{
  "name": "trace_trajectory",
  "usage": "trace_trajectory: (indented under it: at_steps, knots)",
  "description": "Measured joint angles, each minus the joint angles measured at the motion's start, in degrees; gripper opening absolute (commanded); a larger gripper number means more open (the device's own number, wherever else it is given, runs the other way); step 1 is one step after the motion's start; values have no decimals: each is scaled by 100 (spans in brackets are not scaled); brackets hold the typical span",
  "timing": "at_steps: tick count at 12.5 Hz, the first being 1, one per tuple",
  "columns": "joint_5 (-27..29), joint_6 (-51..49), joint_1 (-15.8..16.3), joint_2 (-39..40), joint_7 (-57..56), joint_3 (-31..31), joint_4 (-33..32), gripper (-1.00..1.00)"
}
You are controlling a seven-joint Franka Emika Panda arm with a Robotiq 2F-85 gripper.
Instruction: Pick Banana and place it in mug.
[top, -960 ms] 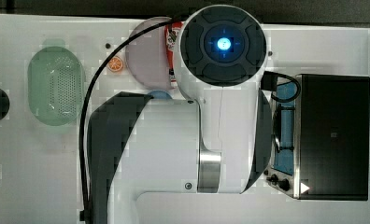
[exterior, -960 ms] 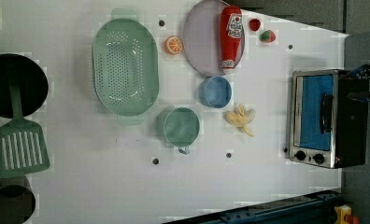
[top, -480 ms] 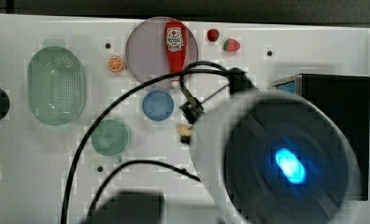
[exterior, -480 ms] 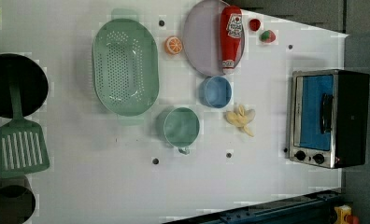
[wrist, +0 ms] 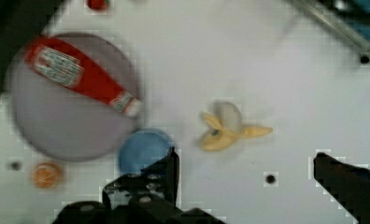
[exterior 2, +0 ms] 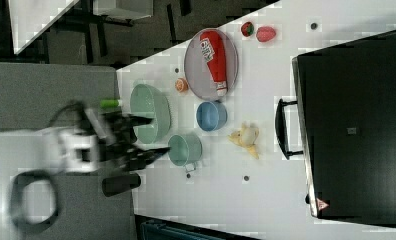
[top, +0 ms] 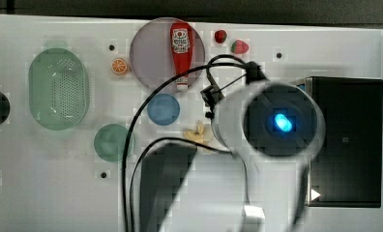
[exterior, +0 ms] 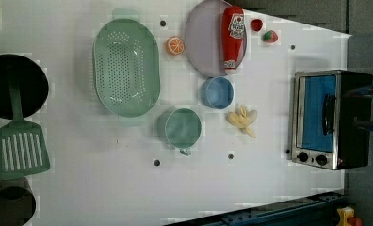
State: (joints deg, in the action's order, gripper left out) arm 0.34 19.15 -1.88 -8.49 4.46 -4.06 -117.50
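The banana (top: 198,133), small, pale yellow and half peeled, lies on the white table between the blue cup and the toaster oven; it also shows as the banana (exterior: 242,118) and the banana (exterior 2: 246,136). The teal-green mug (top: 111,142) stands upright and empty to the top view's left of it, also seen as the mug (exterior: 182,128) and the mug (exterior 2: 185,149). In the wrist view my gripper (wrist: 246,159) is open wide above the table, nothing between its fingers (wrist: 168,170). The banana (wrist: 227,128) lies just beyond the gap. In the right view the blurred gripper (exterior 2: 153,135) shows in front of the colander.
A blue cup (top: 163,108) stands beside the banana. A ketchup bottle (top: 181,53) lies on a grey plate (top: 151,58). An orange slice (top: 119,65), a green colander (top: 59,89) and two strawberries (top: 239,46) sit nearby. The toaster oven (exterior: 323,117) fills the left view's right; a pan (exterior: 10,84) and spatula (exterior: 22,146) its left.
The arm has swung across the top view from the upper middle toward the toaster oven, uncovering the plate and cups. The banana and the mug have not moved.
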Motion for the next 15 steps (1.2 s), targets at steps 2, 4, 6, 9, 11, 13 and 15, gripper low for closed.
trace_trajectory:
  at_steps: [2, 4, 6, 9, 11, 13, 15]
  knots:
    - [-47, 506, 36, 562, 0, -36, -515, 100]
    - [-37, 1269, -20, 855, 0, 93, -1197, 100]
    - [-21, 1851, 32, 994, 0, 135, -1790, 100]
    - [-1, 2768, 38, 1318, 0, 101, -2205, 100]
    - [-49, 3456, 65, 1594, 0, 147, -2238, 100]
    - [25, 4033, 77, 1898, 0, 218, -2216, 100]
    - [51, 4570, 64, 2353, 0, 243, -2238, 100]
